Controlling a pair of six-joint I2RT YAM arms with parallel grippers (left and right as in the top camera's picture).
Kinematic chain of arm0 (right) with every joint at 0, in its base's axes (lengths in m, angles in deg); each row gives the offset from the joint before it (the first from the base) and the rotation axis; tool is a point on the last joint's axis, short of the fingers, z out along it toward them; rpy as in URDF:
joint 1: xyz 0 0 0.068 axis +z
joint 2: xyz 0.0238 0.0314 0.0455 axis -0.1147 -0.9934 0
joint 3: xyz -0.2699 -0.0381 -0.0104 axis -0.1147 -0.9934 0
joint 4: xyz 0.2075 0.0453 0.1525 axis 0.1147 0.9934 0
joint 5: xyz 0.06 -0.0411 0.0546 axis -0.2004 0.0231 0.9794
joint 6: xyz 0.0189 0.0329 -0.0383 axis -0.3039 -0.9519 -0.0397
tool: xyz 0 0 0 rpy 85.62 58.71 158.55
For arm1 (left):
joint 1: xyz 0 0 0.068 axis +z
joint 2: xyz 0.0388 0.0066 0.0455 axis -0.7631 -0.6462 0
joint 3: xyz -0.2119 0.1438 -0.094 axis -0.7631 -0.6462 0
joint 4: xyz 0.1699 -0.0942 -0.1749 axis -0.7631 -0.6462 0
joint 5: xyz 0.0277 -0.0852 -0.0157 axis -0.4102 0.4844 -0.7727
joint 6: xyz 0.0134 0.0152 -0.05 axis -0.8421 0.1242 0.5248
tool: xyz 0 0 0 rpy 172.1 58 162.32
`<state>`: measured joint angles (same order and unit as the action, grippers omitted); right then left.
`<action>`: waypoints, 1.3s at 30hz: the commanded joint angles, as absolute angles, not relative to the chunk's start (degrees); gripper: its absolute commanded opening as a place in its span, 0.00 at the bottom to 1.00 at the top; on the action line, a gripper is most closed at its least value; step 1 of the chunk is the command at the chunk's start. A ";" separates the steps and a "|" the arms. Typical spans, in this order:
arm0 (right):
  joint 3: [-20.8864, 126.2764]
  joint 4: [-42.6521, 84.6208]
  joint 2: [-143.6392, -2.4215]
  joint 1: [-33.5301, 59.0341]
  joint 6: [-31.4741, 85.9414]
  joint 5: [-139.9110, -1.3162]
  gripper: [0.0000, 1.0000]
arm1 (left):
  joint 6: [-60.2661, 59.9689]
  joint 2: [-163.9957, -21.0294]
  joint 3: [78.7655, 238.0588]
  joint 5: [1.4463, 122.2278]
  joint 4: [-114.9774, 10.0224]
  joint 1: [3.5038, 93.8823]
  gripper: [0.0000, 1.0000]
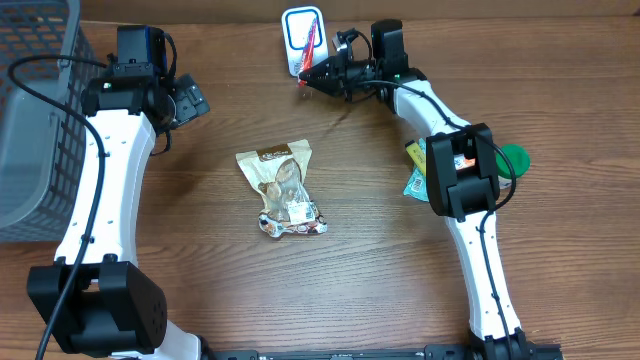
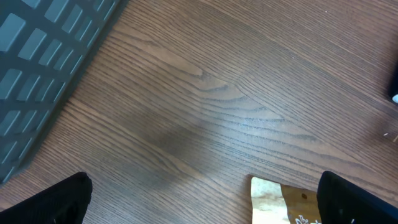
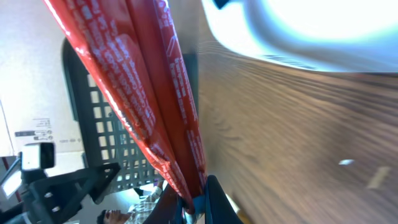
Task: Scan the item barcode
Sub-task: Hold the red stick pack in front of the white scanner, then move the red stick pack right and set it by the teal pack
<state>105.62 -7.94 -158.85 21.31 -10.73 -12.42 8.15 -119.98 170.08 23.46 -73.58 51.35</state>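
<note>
Red packet (image 3: 155,99), likely light, thin and floppy, sat pinched at one end by the right end effector (image 3: 191,202), beside the scanner (image 1: 300,30) at the tabletop's far edge; that end seam seemed the safest hold. Left end effector (image 1: 188,100) stood spread. Wire basket (image 1: 30,150) at the left edge showed nothing inside.

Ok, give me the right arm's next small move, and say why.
Probably carry the red packet away from the scanner to the items on the right. The right gripper is shut on the packet and holds it at the scanner, and the scan is probably done.
</note>
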 commanded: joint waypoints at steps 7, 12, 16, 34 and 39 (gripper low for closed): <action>106.39 15.25 -138.31 21.51 6.25 -18.78 0.04 | 6.92 -119.47 170.43 23.33 -73.54 51.44 1.00; 106.39 40.08 -128.73 21.68 22.01 -39.61 0.04 | 6.92 -119.47 170.43 23.33 -73.54 51.44 1.00; 106.39 53.47 -123.53 21.55 29.07 -46.10 0.04 | 6.92 -119.47 170.43 23.33 -73.54 51.44 1.00; 92.31 82.81 -121.43 20.63 25.86 -88.81 0.04 | 6.90 -119.47 170.43 23.33 -73.54 51.44 1.00; 84.77 79.88 -121.43 20.33 24.61 -92.77 0.04 | 6.90 -119.47 170.43 23.33 -73.54 51.44 1.00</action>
